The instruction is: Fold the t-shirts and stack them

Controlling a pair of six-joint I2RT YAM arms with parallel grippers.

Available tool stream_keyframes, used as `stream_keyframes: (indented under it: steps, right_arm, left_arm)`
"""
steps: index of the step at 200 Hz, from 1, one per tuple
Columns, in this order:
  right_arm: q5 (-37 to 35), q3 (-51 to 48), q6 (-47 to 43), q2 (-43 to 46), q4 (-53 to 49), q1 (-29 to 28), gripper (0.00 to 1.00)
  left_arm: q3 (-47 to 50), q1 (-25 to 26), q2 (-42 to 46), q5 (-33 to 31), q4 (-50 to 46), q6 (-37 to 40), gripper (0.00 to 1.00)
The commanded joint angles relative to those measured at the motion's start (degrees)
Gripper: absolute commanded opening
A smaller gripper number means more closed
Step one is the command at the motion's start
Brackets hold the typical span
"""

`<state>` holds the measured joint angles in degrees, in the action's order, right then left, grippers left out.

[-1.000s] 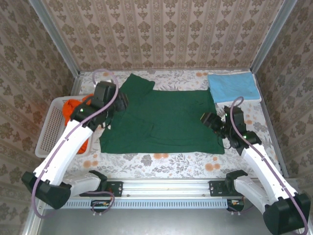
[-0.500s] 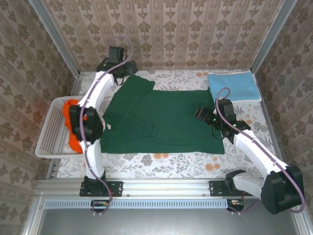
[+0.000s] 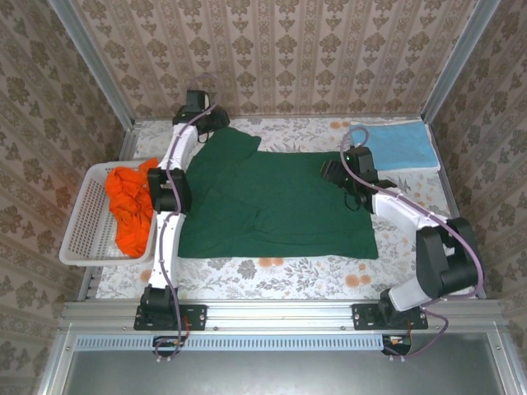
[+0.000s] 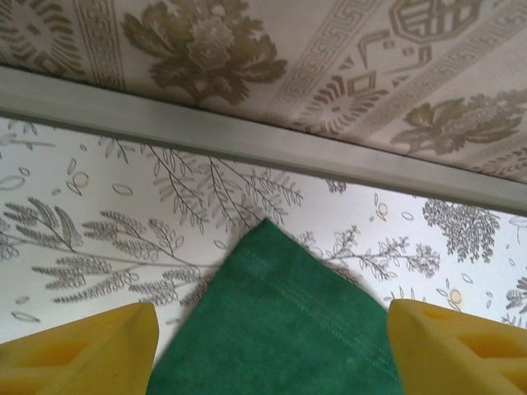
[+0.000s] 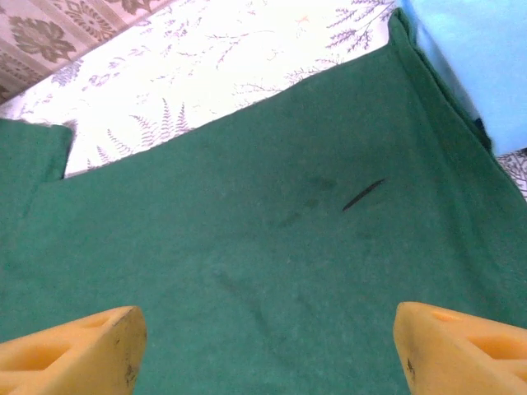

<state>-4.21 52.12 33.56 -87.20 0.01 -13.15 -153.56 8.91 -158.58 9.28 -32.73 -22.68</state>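
Note:
The dark green t-shirt [image 3: 276, 197] lies spread flat in the middle of the table. My left gripper [image 3: 216, 122] hovers open over the shirt's far left sleeve corner [image 4: 280, 321], with the corner lying between the yellow fingers [image 4: 82, 350]. Open too, my right gripper [image 3: 329, 171] hangs above the shirt's right part [image 5: 247, 230], nothing gripped between its fingers [image 5: 465, 346]. The light blue t-shirt [image 3: 394, 146] lies folded at the far right, and its edge [image 5: 478, 58] touches the green one. Bright orange t-shirts [image 3: 128, 210] lie crumpled in the basket.
A white lattice basket [image 3: 82, 222] stands at the left table edge. An aluminium rail [image 4: 247, 148] runs along the foot of the back wall, just beyond the sleeve corner. Patterned walls close in the table on three sides.
My left arm has swung from beside the basket out to the far left sleeve corner. My right gripper has moved farther over the shirt's right part.

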Motion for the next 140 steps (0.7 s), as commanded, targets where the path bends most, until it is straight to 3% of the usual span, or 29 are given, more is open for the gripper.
stream_keyframes:
  steps: [1, 25, 140]
  right_arm:
    - [-0.52, 3.22, -0.39, -3.18, 2.19, 0.3, 0.8]
    - [-0.05, 3.96, -0.12, -4.73, 2.28, 0.23, 0.8]
    - [-0.2, 3.35, -0.96, -1.98, 1.0, 0.92, 0.81]
  left_arm:
    - [-3.01, -0.03, -2.02, 1.94, 3.02, 1.59, 0.74]
    - [-3.88, 0.04, -3.68, 2.89, 2.42, 1.86, 0.7]
    - [-2.96, -0.12, -4.1, 0.91, -7.72, 5.2, 0.69]
